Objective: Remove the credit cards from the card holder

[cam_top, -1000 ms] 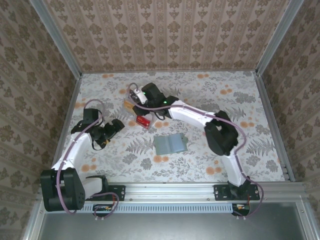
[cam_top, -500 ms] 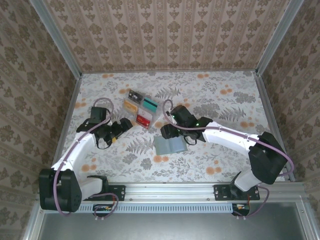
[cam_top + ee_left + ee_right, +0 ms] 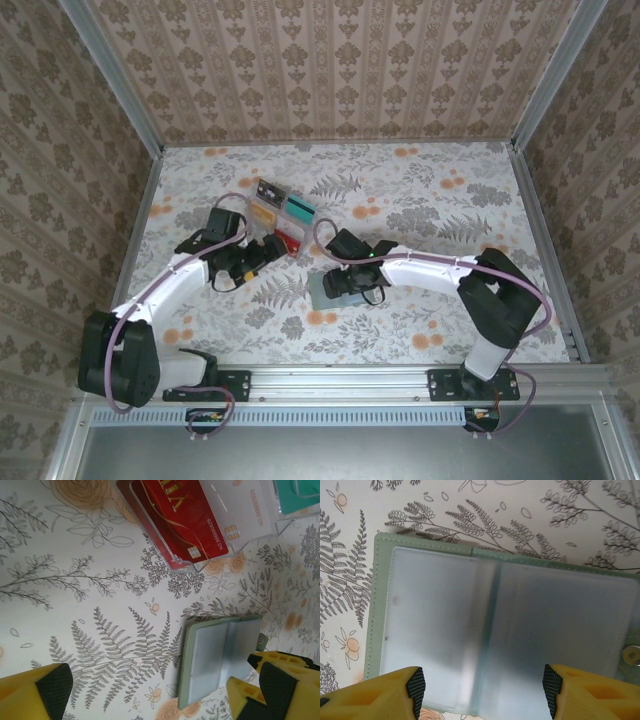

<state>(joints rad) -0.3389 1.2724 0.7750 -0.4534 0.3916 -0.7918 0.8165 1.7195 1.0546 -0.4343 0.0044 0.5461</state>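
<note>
Right wrist view — card holder [image 3: 495,630] laid open flat on table [image 3: 470,510], framed by right gripper [image 3: 483,692], jaws held apart. Beside card holder, left gripper [image 3: 160,690] spread wide — clear tray [image 3: 200,525] noted nearby.

The card holder [image 3: 495,630] lies open flat, centre frame; right gripper [image 3: 482,695] fingers spread at both lower corners.

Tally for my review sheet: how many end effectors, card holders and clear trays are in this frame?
end effectors: 2, the left end effector and the right end effector, both open
card holder: 1, lying unfolded
clear tray: 1, with cards in it
total: 4
</note>
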